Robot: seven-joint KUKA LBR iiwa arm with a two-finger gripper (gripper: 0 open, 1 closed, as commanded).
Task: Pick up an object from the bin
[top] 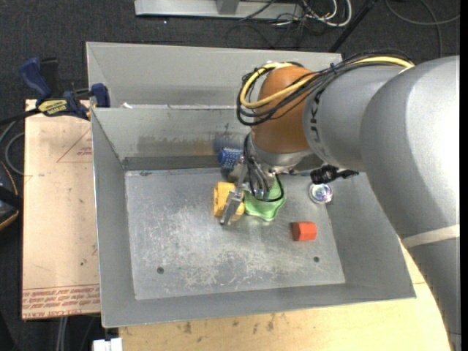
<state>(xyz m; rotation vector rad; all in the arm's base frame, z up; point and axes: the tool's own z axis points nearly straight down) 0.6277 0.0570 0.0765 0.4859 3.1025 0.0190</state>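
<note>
Camera view: we look down on the grey metal bin [110,218], with the arm coming in from the right.
Gripper: the gripper [243,200] sits low over the middle of the bin floor, between a yellow block [222,196] and a green curved piece [268,208].
Grip: we cannot tell how far it is open, or whether it has hold of either piece, because the wrist hides too much.
Task's thing: we judge it to be the yellow block or the green curved piece, as both lie just beside the gripper.
Other things: a blue piece [229,156] lies by the back wall, an orange cube [303,231] toward the right edge, and a shiny round thing [320,193] near the cube.
Risk one: we think the two neighbours could be pinched together, or one nudged aside, because they lie so close to each other.
Risk two: a hold on only an edge could let the piece slip back to the floor on the lift.
</note>
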